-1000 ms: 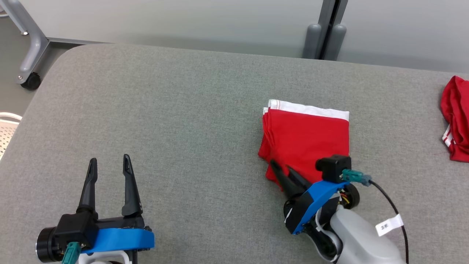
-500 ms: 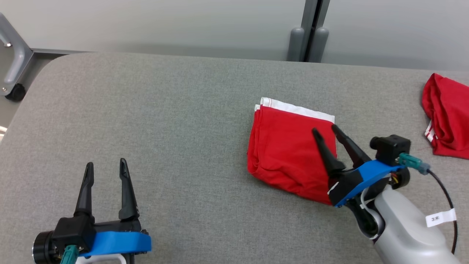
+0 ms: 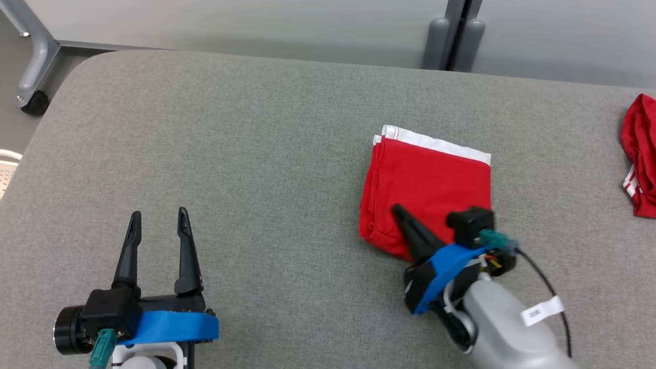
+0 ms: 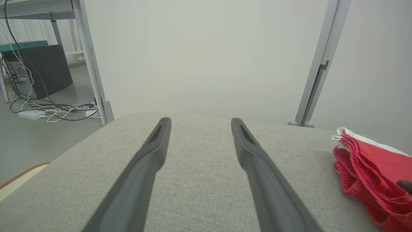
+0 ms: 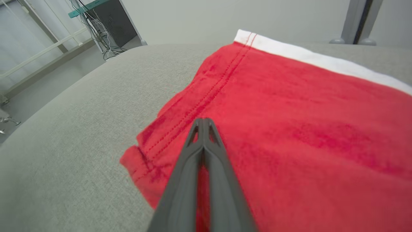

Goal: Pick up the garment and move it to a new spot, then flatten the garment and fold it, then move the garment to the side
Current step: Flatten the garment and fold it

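Observation:
The garment point(image 3: 430, 179) is red with a white band along its far edge. It lies folded into a rough square on the grey padded table point(image 3: 230, 128), right of centre. My right gripper point(image 3: 397, 209) is shut, and its fingers lie over the garment's near left part. In the right wrist view the two tips of the right gripper point(image 5: 203, 120) meet above the red cloth point(image 5: 305, 112) with no fabric between them. My left gripper point(image 3: 158, 218) stands open at the lower left, well clear of the garment. The left wrist view has the left gripper point(image 4: 199, 120) over bare table and the garment's point(image 4: 370, 170) layered edge at the right.
A second red garment point(image 3: 640, 154) lies bunched at the table's right edge. A grey post point(image 3: 451, 46) stands behind the table against the pale wall. A frame leg with a caster point(image 3: 31, 102) is on the floor past the table's rounded far left corner.
Half a second ago the right gripper stood open over the garment's right side. It has since shut and moved to the near left part. The head camera shifted. The left gripper stayed put.

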